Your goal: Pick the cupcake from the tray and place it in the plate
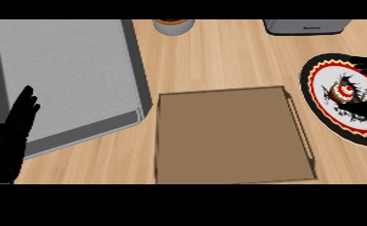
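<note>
The brown tray [229, 137] lies in the middle of the counter with nothing in it. At the right edge is the plate [319, 82], white with a black, red and yellow rim, partly cut off by the view. Over the plate's inside I see the cupcake [343, 92], small with red and white stripes. My right hand [353, 107] reaches in from the right edge, and its dark fingers curl round the cupcake and hide part of it. I cannot tell whether the cupcake touches the plate. My left hand [17, 133] rests open at the lower left, fingers up.
A large grey slab [64, 74] with a raised rim covers the left of the counter, close to the tray's left side. A grey cup [173, 26] stands at the top centre. A grey appliance [307, 26] sits at the top right.
</note>
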Available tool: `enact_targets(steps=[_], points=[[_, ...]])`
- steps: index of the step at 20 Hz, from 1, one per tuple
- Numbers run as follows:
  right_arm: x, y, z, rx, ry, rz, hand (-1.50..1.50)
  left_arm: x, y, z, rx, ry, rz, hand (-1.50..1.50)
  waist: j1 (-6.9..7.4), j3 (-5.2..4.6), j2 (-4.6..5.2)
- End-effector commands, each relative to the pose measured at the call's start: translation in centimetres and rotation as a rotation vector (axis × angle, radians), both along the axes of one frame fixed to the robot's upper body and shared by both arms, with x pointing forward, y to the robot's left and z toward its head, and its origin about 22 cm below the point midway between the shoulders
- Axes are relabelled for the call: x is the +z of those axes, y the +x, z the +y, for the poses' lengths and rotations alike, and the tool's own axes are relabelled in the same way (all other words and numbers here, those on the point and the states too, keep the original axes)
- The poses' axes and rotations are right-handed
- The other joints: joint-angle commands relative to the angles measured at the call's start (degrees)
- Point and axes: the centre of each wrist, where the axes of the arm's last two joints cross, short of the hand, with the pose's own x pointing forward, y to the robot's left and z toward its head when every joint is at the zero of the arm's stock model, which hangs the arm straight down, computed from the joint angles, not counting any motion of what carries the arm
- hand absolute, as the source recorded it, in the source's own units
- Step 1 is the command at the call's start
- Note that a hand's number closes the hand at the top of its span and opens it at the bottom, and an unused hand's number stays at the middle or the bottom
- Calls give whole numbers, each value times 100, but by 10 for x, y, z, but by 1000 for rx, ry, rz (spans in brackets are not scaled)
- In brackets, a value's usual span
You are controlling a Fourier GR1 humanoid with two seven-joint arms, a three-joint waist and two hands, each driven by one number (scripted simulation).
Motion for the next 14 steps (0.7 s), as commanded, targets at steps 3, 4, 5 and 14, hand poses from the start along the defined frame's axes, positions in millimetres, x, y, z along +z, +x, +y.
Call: enact_targets(steps=[3, 4, 5, 14], points=[[3, -2, -20, -25, 375, -265, -150, -37, 9, -36, -83, -176, 88, 0, -185, -151, 137], [11, -1, -26, -39, 428, -295, -150, -34, 7, -40, -94, -170, 90, 0, -156, -154, 110], [13, -6, -35, -42, 443, -281, -150, -44, 10, -35, -68, -162, 103, 0, -187, -167, 127], [-18, -39, -62, 31, 586, -266, -150, -41, 20, -48, -108, -162, 91, 0, -72, -161, 145]])
